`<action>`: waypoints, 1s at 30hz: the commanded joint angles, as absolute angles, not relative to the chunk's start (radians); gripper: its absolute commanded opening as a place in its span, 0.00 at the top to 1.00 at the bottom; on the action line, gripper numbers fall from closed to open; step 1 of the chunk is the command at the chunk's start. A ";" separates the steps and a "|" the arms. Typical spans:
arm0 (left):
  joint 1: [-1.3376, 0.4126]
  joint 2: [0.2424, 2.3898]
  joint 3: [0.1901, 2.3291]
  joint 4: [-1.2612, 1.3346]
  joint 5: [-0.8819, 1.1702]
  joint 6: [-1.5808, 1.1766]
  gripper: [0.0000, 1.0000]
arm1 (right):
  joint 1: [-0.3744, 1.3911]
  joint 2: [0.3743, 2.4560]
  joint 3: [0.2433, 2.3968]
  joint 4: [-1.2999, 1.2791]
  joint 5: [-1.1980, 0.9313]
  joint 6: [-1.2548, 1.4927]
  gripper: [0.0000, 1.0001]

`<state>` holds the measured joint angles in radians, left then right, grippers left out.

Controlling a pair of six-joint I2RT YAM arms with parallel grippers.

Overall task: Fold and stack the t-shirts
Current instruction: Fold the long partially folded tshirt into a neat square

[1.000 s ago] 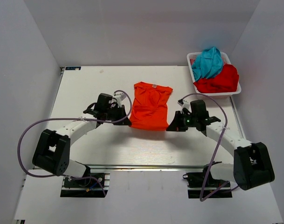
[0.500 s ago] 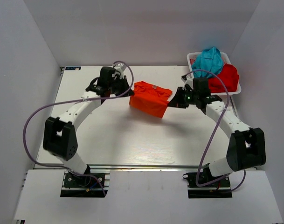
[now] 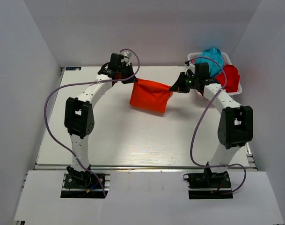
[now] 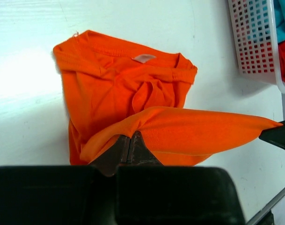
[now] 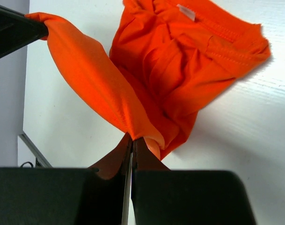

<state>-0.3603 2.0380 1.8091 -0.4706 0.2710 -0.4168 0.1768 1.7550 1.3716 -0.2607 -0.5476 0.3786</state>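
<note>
The bright orange-red t-shirt (image 3: 149, 95) lies at the far middle of the table, its bottom hem lifted and stretched over the collar end. My left gripper (image 3: 133, 80) is shut on the hem's left corner (image 4: 133, 129). My right gripper (image 3: 172, 87) is shut on the hem's right corner (image 5: 133, 131). The collar with its white label (image 4: 143, 58) shows beneath the held edge. The teal-blue t-shirt (image 3: 211, 58) and the deeper red t-shirt (image 3: 227, 75) sit bunched in the white basket (image 3: 192, 57).
The white plastic basket stands at the far right corner; its mesh wall shows in the left wrist view (image 4: 254, 37). White walls close in the table at the back and sides. The table's left edge (image 3: 58, 93) runs beside the left arm.
Both grippers have carried the shirt's bottom hem from the near side up and toward the far collar end, folding the shirt over itself. Both arms are now stretched far out.
</note>
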 commanded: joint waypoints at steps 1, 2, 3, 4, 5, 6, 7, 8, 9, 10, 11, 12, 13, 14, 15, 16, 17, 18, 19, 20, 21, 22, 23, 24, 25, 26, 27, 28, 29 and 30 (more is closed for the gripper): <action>-0.339 2.094 1.890 -0.457 0.278 -0.408 1.00 | 0.153 1.808 1.457 -0.265 -0.569 0.394 1.00; -0.330 2.114 1.904 -0.439 0.288 -0.408 1.00 | 0.143 1.843 1.468 -0.265 -0.566 0.397 1.00; -0.330 2.134 1.939 -0.439 0.288 -0.408 1.00 | 0.144 1.861 1.488 -0.265 -0.568 0.397 1.00; -0.330 2.154 1.959 -0.439 0.301 -0.420 1.00 | 0.138 1.874 1.500 -0.265 -0.574 0.397 1.00; -0.330 2.175 1.977 -0.430 0.301 -0.420 1.00 | 0.138 1.900 1.531 -0.265 -0.578 0.397 1.00; -0.321 2.213 2.009 -0.419 0.311 -0.420 1.00 | 0.134 1.925 1.542 -0.262 -0.577 0.408 1.00; -0.321 2.230 2.022 -0.407 0.322 -0.432 1.00 | 0.133 1.937 1.549 -0.259 -0.577 0.413 1.00; -0.321 2.244 2.022 -0.382 0.339 -0.433 1.00 | 0.130 1.959 1.571 -0.253 -0.575 0.413 1.00; -0.321 2.255 2.022 -0.326 0.369 -0.433 1.00 | 0.130 1.977 1.569 -0.224 -0.563 0.420 1.00; -0.321 2.282 2.031 -0.304 0.380 -0.433 0.98 | 0.127 1.997 1.574 -0.215 -0.557 0.428 1.00; -0.321 2.296 2.031 -0.289 0.380 -0.433 0.97 | 0.127 2.008 1.584 -0.206 -0.557 0.429 1.00; -0.321 2.312 2.066 -0.288 0.380 -0.433 0.97 | 0.121 2.020 1.607 -0.195 -0.563 0.428 1.00; -0.321 2.327 2.077 -0.269 0.380 -0.433 0.96 | 0.120 2.066 1.636 -0.195 -0.566 0.428 1.00; -0.311 2.353 2.094 -0.258 0.380 -0.433 0.96 | 0.118 2.078 1.649 -0.190 -0.575 0.428 1.00; -0.311 2.365 2.103 -0.258 0.380 -0.433 0.96 | 0.114 2.092 1.678 -0.183 -0.587 0.428 1.00; -0.311 2.376 2.103 -0.249 0.390 -0.433 0.92 | 0.112 2.136 1.706 -0.184 -0.595 0.422 1.00; -0.311 2.397 2.120 -0.235 0.390 -0.433 0.90 | 0.113 2.152 1.716 -0.183 -0.601 0.423 1.00; -0.311 2.407 2.132 -0.226 0.418 -0.433 0.86 | 0.109 2.170 1.742 -0.181 -0.601 0.431 1.00; -0.311 2.407 2.132 -0.198 0.432 -0.433 0.71 | 0.106 2.183 1.744 -0.175 -0.600 0.433 1.00; -0.302 2.420 2.132 -0.184 0.457 -0.433 0.63 | 0.109 2.192 1.746 -0.160 -0.595 0.440 1.00; -0.302 2.431 2.132 -0.170 0.471 -0.445 0.48 | 0.103 2.194 1.756 -0.150 -0.574 0.446 0.96; -0.302 2.431 2.132 -0.140 0.486 -0.445 0.01 | 0.101 2.201 1.761 -0.141 -0.571 0.451 0.74; -0.302 2.442 2.146 -0.140 0.497 -0.445 0.00 | 0.103 2.209 1.769 -0.146 -0.568 0.456 0.61; -0.302 2.442 2.155 -0.140 0.497 -0.445 0.00 | 0.101 2.215 1.799 -0.146 -0.565 0.457 0.50; -0.302 2.451 2.169 -0.140 0.488 -0.445 0.00 | 0.098 2.217 1.807 -0.152 -0.575 0.457 0.10; -0.302 2.451 2.169 -0.140 0.488 -0.445 0.00 | 0.097 2.227 1.830 -0.167 -0.577 0.451 0.10; -0.302 2.451 2.169 -0.149 0.488 -0.445 0.00 | 0.098 2.224 1.839 -0.176 -0.577 0.445 0.10; -0.302 2.451 2.169 -0.149 0.488 -0.424 0.00 | 0.101 2.226 1.857 -0.204 -0.569 0.431 0.10; -0.302 2.451 2.169 -0.159 0.488 -0.414 0.00 | 0.104 2.212 1.856 -0.210 -0.558 0.419 0.10; -0.302 2.451 2.158 -0.176 0.488 -0.405 0.00 | 0.106 2.207 1.855 -0.218 -0.548 0.407 0.10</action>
